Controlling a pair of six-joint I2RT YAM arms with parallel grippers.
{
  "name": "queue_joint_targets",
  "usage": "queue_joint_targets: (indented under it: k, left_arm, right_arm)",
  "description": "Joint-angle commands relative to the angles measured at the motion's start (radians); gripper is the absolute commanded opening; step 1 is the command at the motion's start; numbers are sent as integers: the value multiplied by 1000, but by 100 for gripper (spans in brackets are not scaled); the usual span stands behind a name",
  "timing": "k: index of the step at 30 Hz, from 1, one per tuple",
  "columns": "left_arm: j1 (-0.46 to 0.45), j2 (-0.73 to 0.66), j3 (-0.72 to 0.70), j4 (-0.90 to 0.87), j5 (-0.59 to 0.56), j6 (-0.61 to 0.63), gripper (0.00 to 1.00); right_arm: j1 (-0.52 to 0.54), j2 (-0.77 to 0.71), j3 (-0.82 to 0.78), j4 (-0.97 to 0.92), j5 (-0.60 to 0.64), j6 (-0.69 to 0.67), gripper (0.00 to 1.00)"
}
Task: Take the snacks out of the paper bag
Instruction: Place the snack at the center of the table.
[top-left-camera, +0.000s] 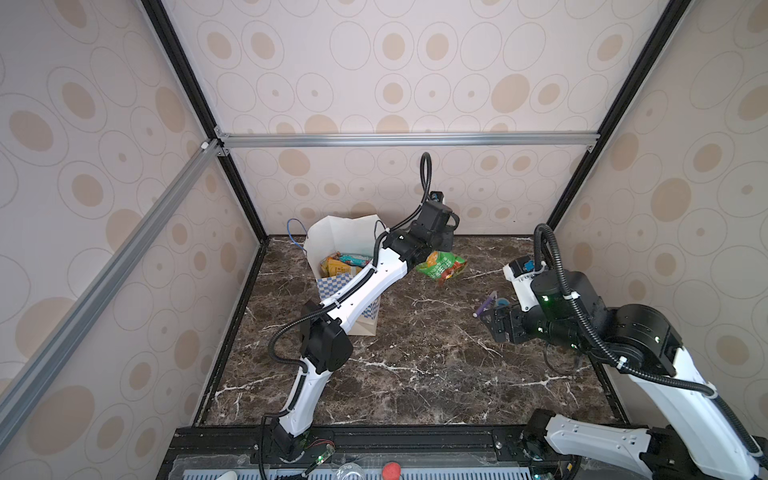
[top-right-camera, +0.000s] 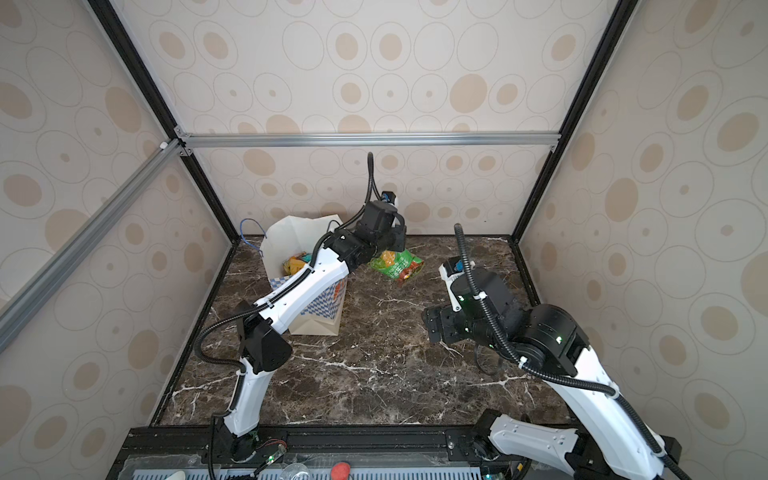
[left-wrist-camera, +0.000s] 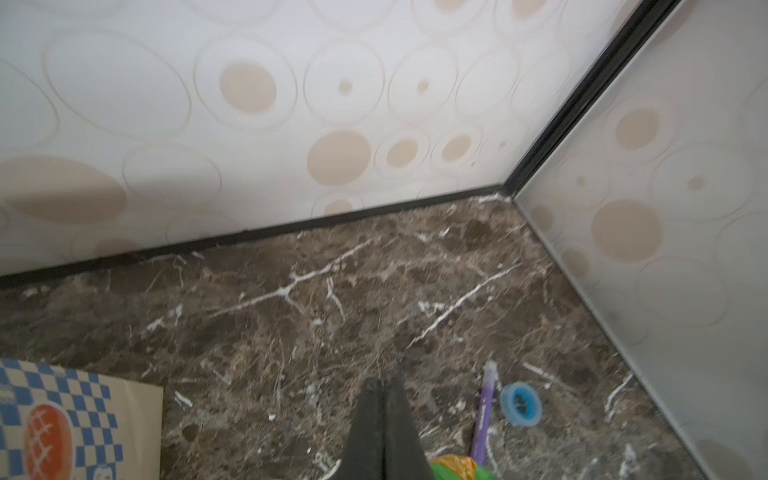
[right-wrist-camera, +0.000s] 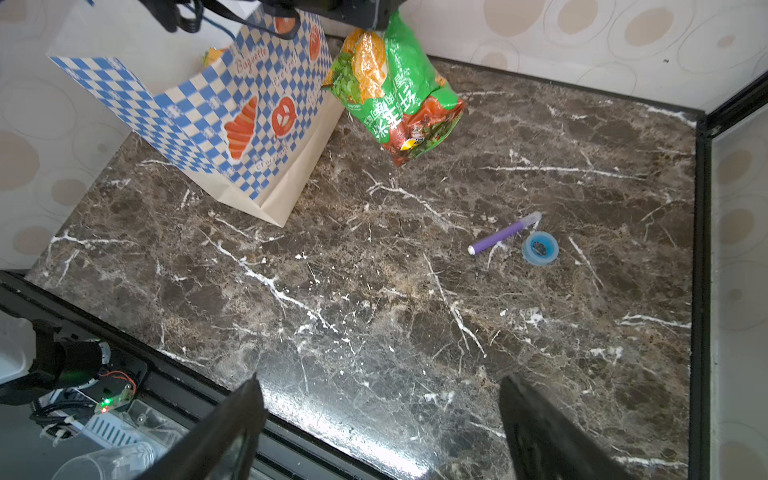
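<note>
The left hand (left-wrist-camera: 386, 380) pinches a Chinese-lettered green snack packet (right-wrist-camera: 399, 91) at three o'clock of the paper bag (right-wrist-camera: 199, 116) reading "Baguette", "Pretzel", "Croissant"; right hand (right-wrist-camera: 382, 382) gapes wide.

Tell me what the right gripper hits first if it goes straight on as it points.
Probably bare table: the right gripper, fingers open, aims down at marble between the bag and the pen. Depth is unclear; a shallower line might reach the hanging green snack.
</note>
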Motion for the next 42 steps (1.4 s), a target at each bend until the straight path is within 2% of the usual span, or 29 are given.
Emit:
queue_joint_targets:
  k: [1,4,10,15,18,24,27,30,32,38,42]
  left_arm:
    - [-5,44,-89,53,21,26,0]
    - [-3,104,-135,96,35,18,0]
    - [-2,235,-121,130,122,-5,0]
    - [-1,266,-85,109,98,-13,2]
    - [-2,236,-83,111,82,-5,15]
    - [-2,158,-59,103,77,10,50]
    - [-6,135,20,57,82,18,65]
    - [-7,100,110,12,73,25,88]
    - [-10,68,159,-6,58,28,96]
    - [-9,-95,194,-10,-44,56,98]
    - [-9,-207,190,-10,-163,98,97]
  right_arm:
    - [7,-43,-74,2,1,47,91]
    - [7,-72,-132,4,-1,75,92]
    - [6,-99,-199,8,-18,111,92]
    - [7,-95,-226,5,-23,119,92]
    - [7,-91,-225,8,-23,116,92]
    - [7,-68,-207,17,-19,105,92]
    - [7,-62,-184,30,-13,95,92]
    - [6,-43,-145,35,-10,82,92]
    - [6,-22,-110,34,-16,73,92]
    - [6,46,1,52,-62,52,92]
    - [7,103,96,70,-105,29,92]
